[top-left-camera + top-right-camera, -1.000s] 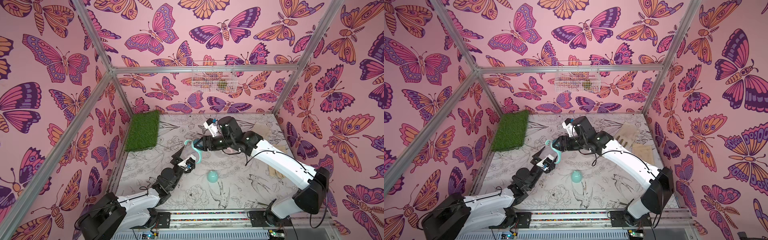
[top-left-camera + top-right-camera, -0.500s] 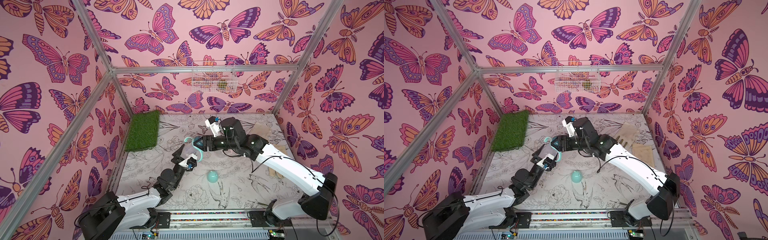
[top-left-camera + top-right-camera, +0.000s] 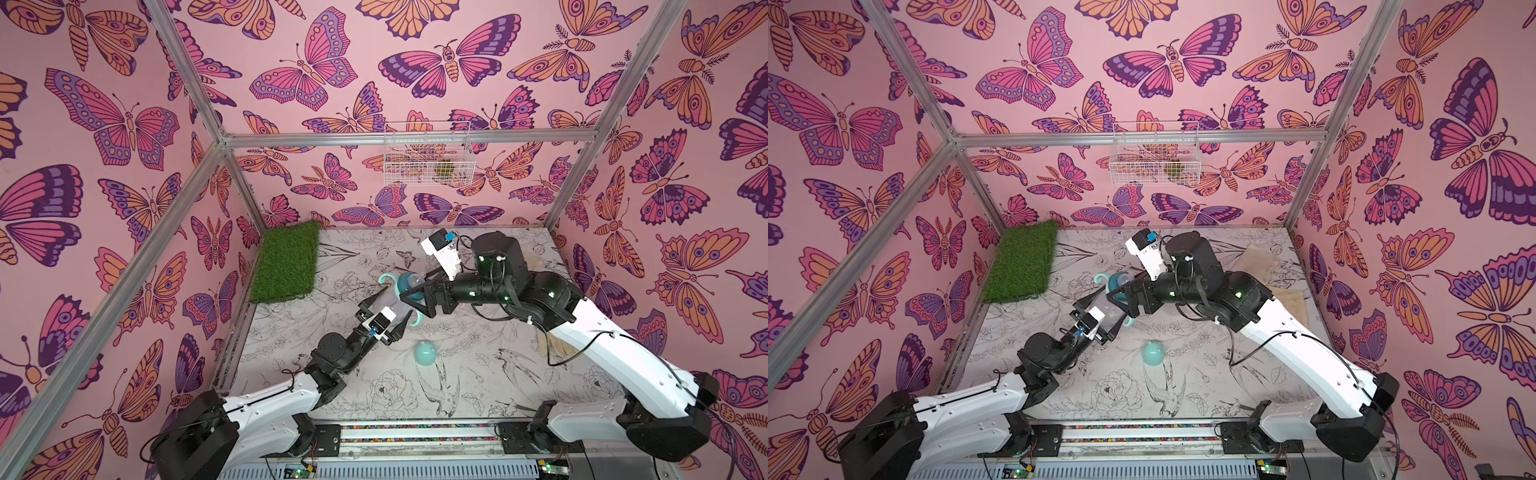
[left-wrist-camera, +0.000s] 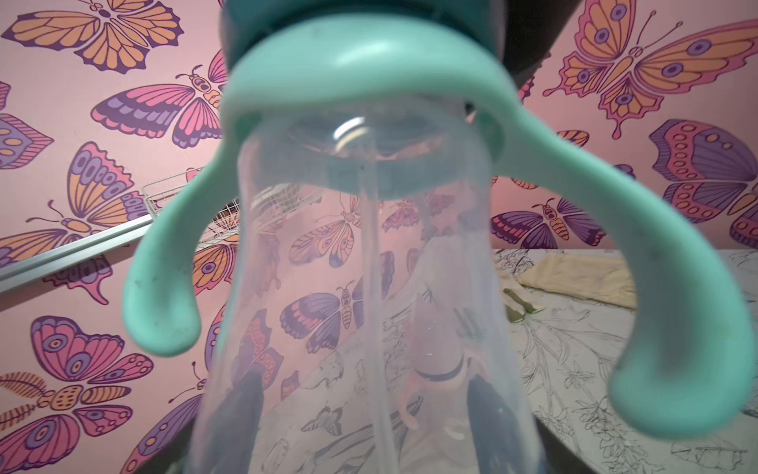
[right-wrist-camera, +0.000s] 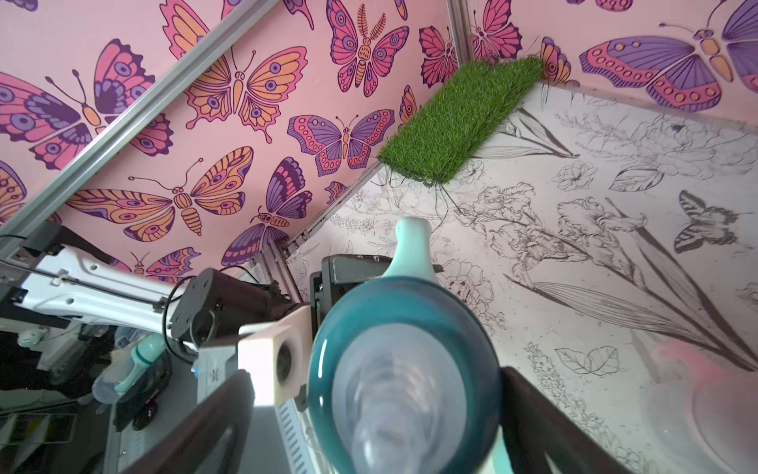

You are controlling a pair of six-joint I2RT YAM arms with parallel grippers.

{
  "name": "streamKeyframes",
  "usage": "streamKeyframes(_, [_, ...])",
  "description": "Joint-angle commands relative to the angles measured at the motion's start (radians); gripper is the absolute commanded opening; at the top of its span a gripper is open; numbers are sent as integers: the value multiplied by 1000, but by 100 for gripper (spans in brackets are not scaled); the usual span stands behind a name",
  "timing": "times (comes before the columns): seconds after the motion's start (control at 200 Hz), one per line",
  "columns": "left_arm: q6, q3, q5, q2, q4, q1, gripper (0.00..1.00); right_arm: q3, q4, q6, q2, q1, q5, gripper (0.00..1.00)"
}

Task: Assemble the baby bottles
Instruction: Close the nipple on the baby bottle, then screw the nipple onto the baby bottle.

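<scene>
The teal baby bottle (image 3: 394,308) is held in the air over the middle of the table, its clear body in my left gripper (image 3: 388,312), which is shut on it. Through the clear wall both left fingers (image 4: 240,414) press against the body. The twin-handled ring (image 4: 365,69) and the dark teal nipple collar (image 5: 404,324) sit on its neck. My right gripper (image 5: 369,422) is open around the collar, with one finger well away from it. A teal dome cap (image 3: 425,353) lies on the table. A pink bottle shows only as a blur (image 5: 697,381).
A green grass mat (image 3: 286,262) lies at the back left corner. A white wire basket (image 3: 428,160) hangs on the back wall. Beige gloves (image 3: 1258,259) lie at the right, behind my right arm.
My right gripper's jaws have spread apart around the teal collar and the right arm has drawn up and back to the right. The left gripper has kept its hold on the bottle.
</scene>
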Motion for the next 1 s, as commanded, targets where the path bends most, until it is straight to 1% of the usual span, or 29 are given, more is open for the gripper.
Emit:
streamKeyframes(0.0, [-115,13,55,8,32,29,0,44,-95,-108,-37,7,14,93])
streamKeyframes(0.11, [-207,14,139,-1,23,68,0,37,-133,-224,-66,8,34,93])
streamKeyframes(0.125, [-221,43,154,-3,21,75,0,34,-136,-240,-70,7,38,93])
streamKeyframes(0.16, [-261,49,190,-7,19,92,0,29,-141,-279,-78,7,53,93])
streamKeyframes(0.26, [-361,53,292,-16,31,138,0,1,-117,-366,-102,6,84,93])
streamKeyframes(0.376, [-425,58,401,-17,51,165,0,-27,-44,-428,-124,-3,44,92])
streamKeyframes(0.566, [-514,88,568,-3,70,185,0,-67,112,-434,-118,-58,-151,91])
streamKeyframes(0.696, [-583,99,634,28,148,192,0,-92,211,-415,-113,-91,-278,91])
streamKeyframes(0.796, [-632,114,677,52,201,199,0,-97,256,-406,-102,-100,-305,91])
streamKeyframes(0.831, [-646,119,689,60,210,201,0,-96,266,-403,-99,-103,-342,91])
streamKeyframes(0.991, [-679,139,732,91,243,200,0,-87,304,-383,-83,-112,-400,92])
